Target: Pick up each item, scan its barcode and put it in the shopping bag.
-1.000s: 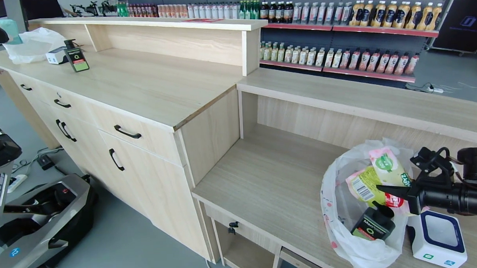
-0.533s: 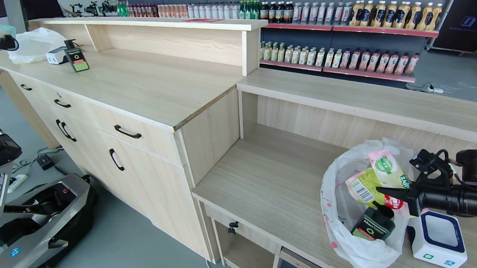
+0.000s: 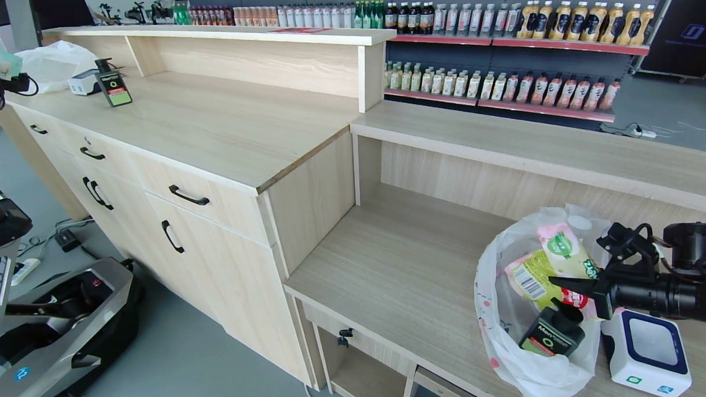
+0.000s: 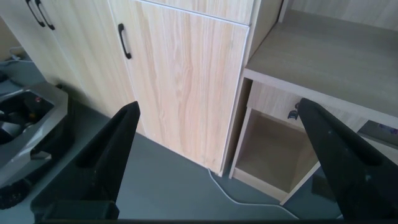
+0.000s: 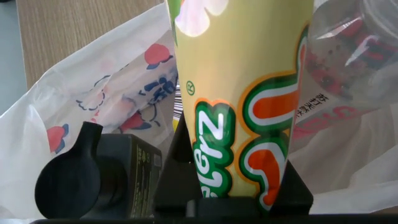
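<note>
One packet [image 3: 563,249], seemingly clamped, hangs inside shopping bag [image 3: 496,334].

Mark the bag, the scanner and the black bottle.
bag [image 3: 535,375]: head view, front wall.
scanner [image 3: 649,344]: head view, top face.
black bottle [image 3: 552,334]: head view, body.

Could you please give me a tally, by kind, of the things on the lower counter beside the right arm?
Shopping bag: 1
Scanner: 1
Pale green packet in the right gripper: 1
Bottles: 1, the clear bottle with a red label
Yellow packet: 1
Black capped container: 1
Total: 6
</note>
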Controlling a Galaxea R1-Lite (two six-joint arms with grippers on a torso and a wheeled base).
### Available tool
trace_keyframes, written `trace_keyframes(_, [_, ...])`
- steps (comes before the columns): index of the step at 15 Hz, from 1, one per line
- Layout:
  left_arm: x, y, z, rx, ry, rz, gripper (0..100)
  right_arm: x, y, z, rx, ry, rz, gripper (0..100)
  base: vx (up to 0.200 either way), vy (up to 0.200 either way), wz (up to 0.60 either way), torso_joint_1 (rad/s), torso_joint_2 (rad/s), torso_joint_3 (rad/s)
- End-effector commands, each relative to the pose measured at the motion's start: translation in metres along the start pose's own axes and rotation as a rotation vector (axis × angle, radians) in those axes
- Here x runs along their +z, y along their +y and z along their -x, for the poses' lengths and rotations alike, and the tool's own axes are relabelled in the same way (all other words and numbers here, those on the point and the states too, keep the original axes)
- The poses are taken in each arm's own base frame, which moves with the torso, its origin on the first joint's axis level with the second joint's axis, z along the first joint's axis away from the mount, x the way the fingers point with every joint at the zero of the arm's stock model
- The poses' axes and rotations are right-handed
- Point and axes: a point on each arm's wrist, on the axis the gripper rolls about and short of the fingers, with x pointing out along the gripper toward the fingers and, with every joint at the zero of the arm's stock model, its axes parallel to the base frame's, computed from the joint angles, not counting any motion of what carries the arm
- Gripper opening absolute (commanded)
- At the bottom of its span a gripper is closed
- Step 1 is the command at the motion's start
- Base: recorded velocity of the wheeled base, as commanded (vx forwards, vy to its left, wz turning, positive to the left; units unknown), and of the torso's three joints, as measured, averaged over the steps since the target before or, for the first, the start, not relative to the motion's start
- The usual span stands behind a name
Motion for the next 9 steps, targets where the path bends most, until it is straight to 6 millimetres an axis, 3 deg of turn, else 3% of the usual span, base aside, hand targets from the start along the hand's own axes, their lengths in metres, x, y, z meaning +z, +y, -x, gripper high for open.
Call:
trace_keyframes(1, [0.0000,0.0000,-0.0001,0.000,0.001,0.000,100,-0.0019,0.0006,-0.0040,0.011,0.003,-0.001,0,0.000,0.000,0.00,0.000,0.00,0.000])
trace_keyframes(9, [0.0000,0.0000,-0.0001,0.000,0.001,0.000,100,-0.0034,-0.0004,-0.0069,0.016,0.005,0.008,0,0.000,0.000,0.00,0.000,0.00,0.000])
